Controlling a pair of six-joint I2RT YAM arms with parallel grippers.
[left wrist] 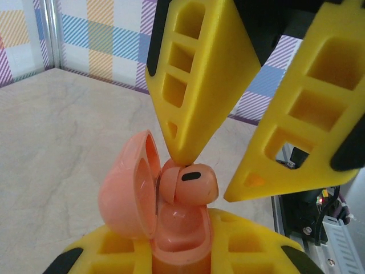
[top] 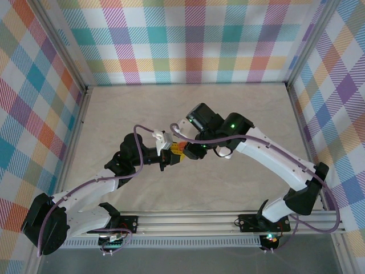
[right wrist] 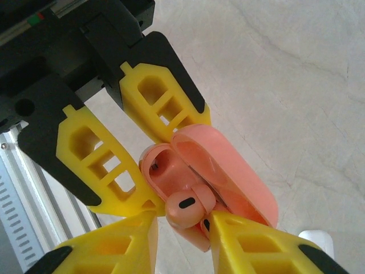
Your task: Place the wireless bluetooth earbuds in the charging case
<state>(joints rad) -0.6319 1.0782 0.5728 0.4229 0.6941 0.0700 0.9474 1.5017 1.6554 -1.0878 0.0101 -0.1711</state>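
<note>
My left gripper (left wrist: pixel 179 251) (top: pixel 170 155) is shut on the body of the salmon-pink charging case (left wrist: pixel 122 194) (right wrist: pixel 245 171), held above the table with its lid swung open. One pink earbud (left wrist: pixel 191 182) (right wrist: pixel 185 208) sits partway in the case's well, its head sticking out. My right gripper (right wrist: pixel 182 216) (left wrist: pixel 206 180) (top: pixel 181 145) comes from the opposite side, its yellow fingertips closing on that earbud. A second earbud (right wrist: pixel 206 224) peeks out lower in the case, mostly hidden by a right finger.
A white rounded case (top: pixel 161 137) (right wrist: pixel 313 237) lies on the beige table (top: pixel 239 108) just beyond the grippers. Checked walls close the table on three sides. The metal rail (top: pixel 199 220) with both arm bases runs along the near edge.
</note>
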